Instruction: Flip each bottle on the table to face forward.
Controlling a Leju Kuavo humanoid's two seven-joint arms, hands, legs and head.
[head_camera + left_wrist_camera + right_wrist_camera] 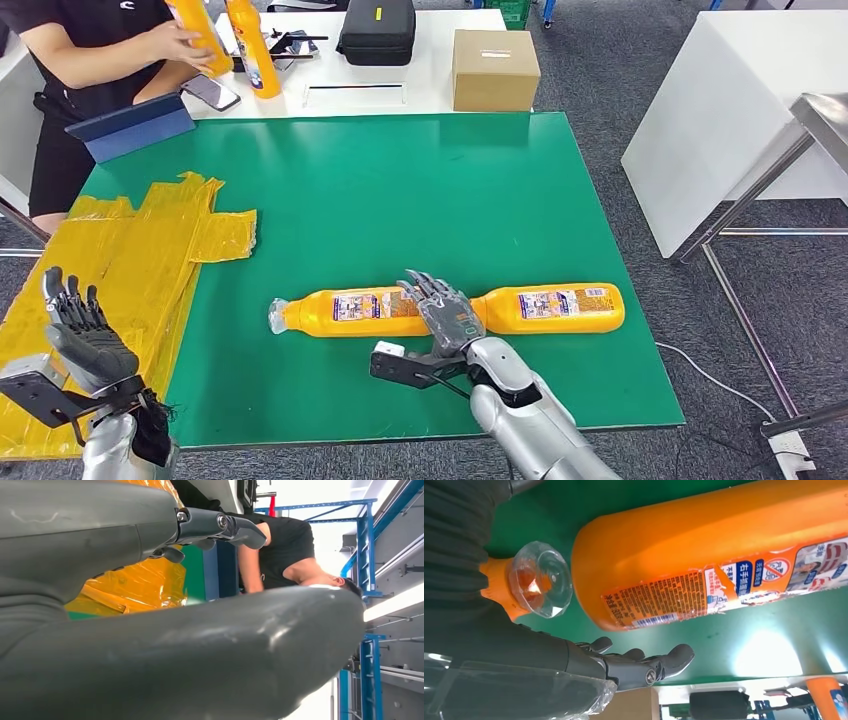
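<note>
Bottles: two long orange plastic bottles lie end to end on my green mat (400, 190), the left bottle (340, 312) and the right bottle (555, 308), printed labels up.
Right hand: my right hand (445, 312) hovers between them, fingers spread, holding nothing.
Left hand: my left hand (85, 335) is raised, fingers apart and empty, over the yellow plastic sheet (120, 270).
Progress: I cannot tell which label is the front, so both may still need flipping.

bottles: two (345, 312) (550, 309) lying end to end on mat (400, 190)
right hand (446, 312): between them
sheet (130, 270): mat's left edge
</note>
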